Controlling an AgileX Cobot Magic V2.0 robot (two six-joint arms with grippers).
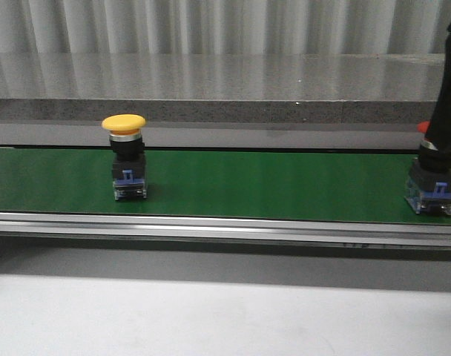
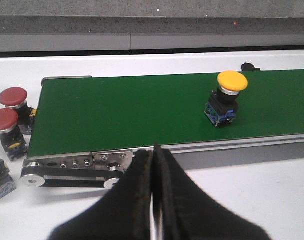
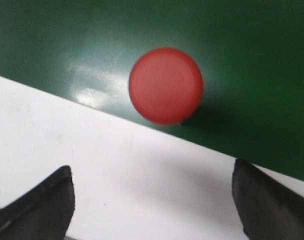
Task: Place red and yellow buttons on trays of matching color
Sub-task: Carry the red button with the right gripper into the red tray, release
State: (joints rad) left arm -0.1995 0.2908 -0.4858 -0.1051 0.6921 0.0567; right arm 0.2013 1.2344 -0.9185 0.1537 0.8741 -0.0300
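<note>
On the green conveyor belt point(image 1: 270, 182), a yellow mushroom-head push button point(image 1: 124, 154) on a black and blue base stands upright at about nine o'clock. The left gripper point(image 2: 154, 165) has its black fingers pressed together, holding nothing, off the belt's near edge. At three o'clock a red mushroom-head push button point(image 3: 166, 85) stands on the belt; the right gripper point(image 3: 152, 200) hangs above it, fingers spread wide and apart from the cap.
</note>
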